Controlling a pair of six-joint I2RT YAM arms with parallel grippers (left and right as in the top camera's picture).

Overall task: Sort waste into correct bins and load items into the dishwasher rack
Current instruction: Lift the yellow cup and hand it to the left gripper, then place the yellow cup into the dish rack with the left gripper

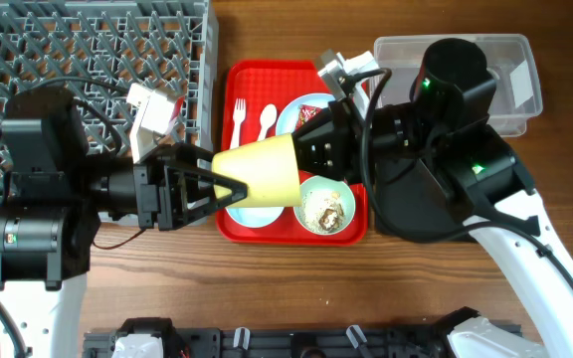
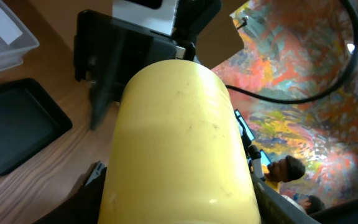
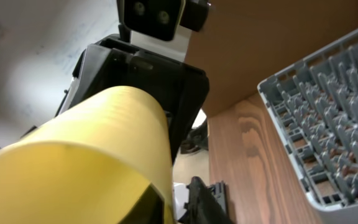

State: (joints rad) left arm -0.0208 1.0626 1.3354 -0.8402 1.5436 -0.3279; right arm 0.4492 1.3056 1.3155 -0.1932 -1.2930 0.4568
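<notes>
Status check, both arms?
Left gripper shut on yellow cup. Right gripper at its rim, grip unclear. Cup above red tray, dishwasher rack alongside. No obstruction seen.

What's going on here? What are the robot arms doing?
A yellow cup hangs sideways above the red tray. The left pincer grips its narrow end; the right pincer is at its wide end, grip hidden. It looks like a hand-off. Fork, spoon and bowl wait on the tray.

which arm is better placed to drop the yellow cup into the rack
Left. The left gripper clasps the yellow cup at its narrow end and its arm sits beside the dishwasher rack; the right gripper, at the wide end, reaches from the clear tub side, farther away.
</notes>
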